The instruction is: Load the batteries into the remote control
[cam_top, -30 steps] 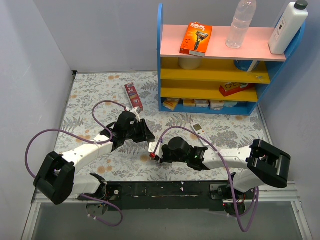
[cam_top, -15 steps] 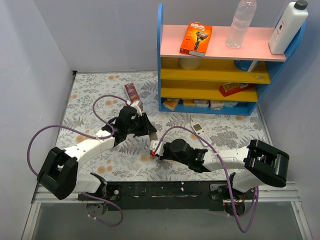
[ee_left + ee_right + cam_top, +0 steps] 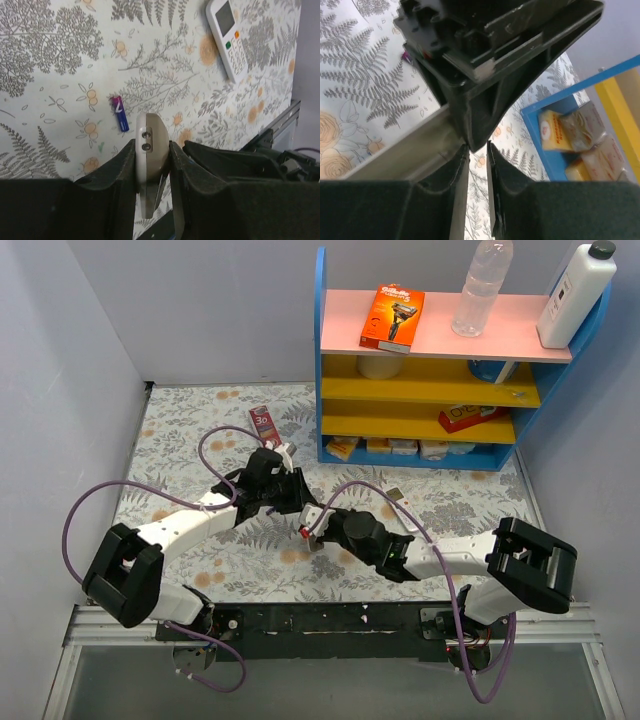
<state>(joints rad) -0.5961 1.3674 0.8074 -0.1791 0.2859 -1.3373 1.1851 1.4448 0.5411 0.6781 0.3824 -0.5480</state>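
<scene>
My left gripper (image 3: 151, 150) is shut on the remote control (image 3: 150, 137), a pale beige slab held edge-on, with two small screws showing at its rounded end. In the top view the left gripper (image 3: 298, 502) meets my right gripper (image 3: 312, 524) mid-table. From the right wrist the remote's (image 3: 400, 157) long beige side runs off to the left, under the black body of the left gripper (image 3: 485, 65). The right gripper (image 3: 477, 150) has a narrow gap, with only tablecloth showing through it. One of the batteries (image 3: 119, 114), blue-purple, lies on the cloth just beyond the held remote.
A second white remote (image 3: 227, 37) with a screen and coloured buttons lies further right. A blue shelf unit (image 3: 430, 360) with boxes stands at the back right. A red carton (image 3: 267, 430) lies behind the left arm. Purple cables loop over both arms.
The left gripper has held the remote almost still. The right gripper has moved up to meet it and its jaws have narrowed.
</scene>
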